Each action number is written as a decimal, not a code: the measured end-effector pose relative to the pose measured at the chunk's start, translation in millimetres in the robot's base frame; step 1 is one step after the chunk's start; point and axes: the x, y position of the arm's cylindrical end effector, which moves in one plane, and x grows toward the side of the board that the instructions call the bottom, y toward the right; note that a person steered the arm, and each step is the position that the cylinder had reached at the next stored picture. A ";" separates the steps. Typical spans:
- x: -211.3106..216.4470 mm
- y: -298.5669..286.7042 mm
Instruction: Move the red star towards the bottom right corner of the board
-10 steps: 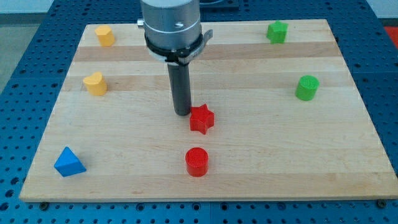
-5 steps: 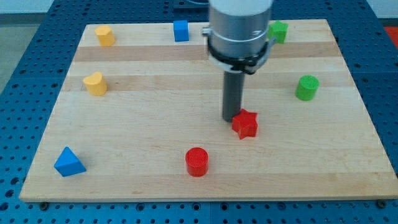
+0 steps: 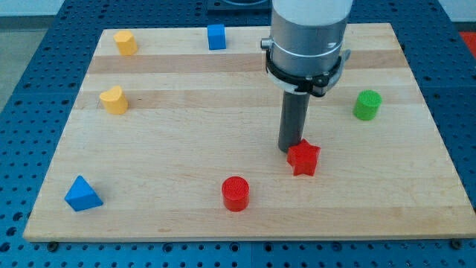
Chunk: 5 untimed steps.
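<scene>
The red star [image 3: 303, 158] lies on the wooden board [image 3: 149, 171], right of the middle and a little below it. My tip [image 3: 290, 150] touches the star's upper left edge. The dark rod rises from there to the grey arm body above. The board's bottom right corner [image 3: 452, 232] is far off to the star's lower right.
A red cylinder [image 3: 236, 193] stands to the star's lower left. A green cylinder [image 3: 367, 105] is at the right. A blue cube [image 3: 216, 36] and a yellow block [image 3: 125, 42] are along the top. A yellow heart-like block [image 3: 114, 100] and a blue triangle [image 3: 82, 193] are at the left.
My tip has moved right and a little down, pushing the red star with it from the board's middle. The arm now hides the green block at the top right.
</scene>
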 end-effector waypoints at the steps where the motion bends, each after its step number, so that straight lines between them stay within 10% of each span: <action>1: 11.2 7.0; 5: 42.3 37.0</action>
